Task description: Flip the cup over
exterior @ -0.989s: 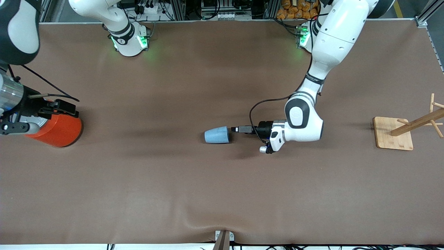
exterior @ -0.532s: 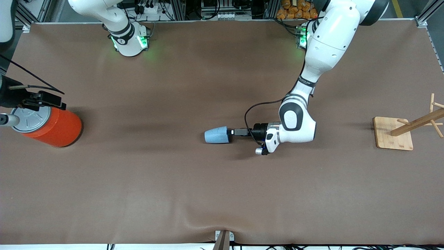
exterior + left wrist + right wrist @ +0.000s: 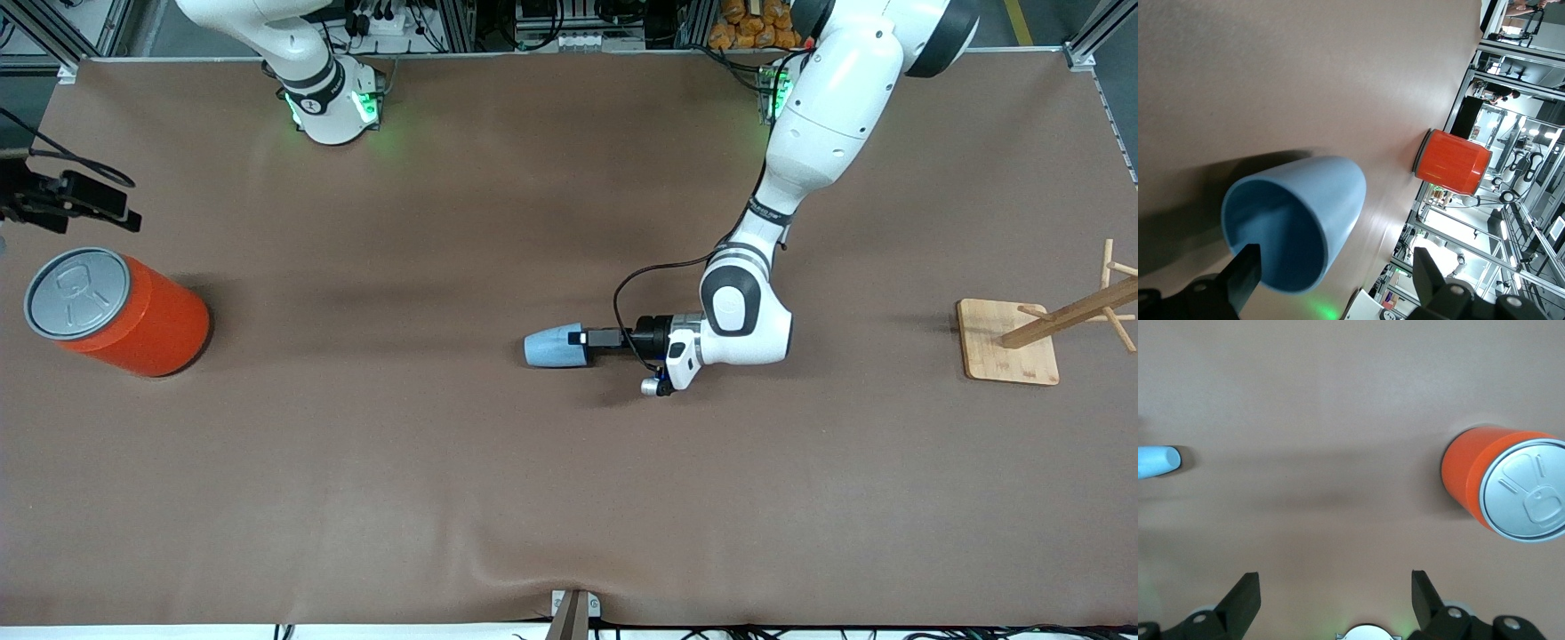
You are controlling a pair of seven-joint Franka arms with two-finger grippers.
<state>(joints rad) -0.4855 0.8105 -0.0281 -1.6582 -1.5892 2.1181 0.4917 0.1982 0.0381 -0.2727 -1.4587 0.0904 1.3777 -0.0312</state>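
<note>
The light-blue tumbler [image 3: 555, 347] lies on its side at the front frame's centre, so the left gripper [image 3: 580, 338] comes in level, jaws apart, one finger [image 3: 1243, 270] inside its mouth, while the right gripper [image 3: 1335, 600] waits spread above the orange can [image 3: 120, 313].

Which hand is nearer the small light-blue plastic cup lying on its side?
Left. The left hand is at the light-blue plastic cup's open mouth, fingers open. The right hand is open, up near the orange can.
</note>
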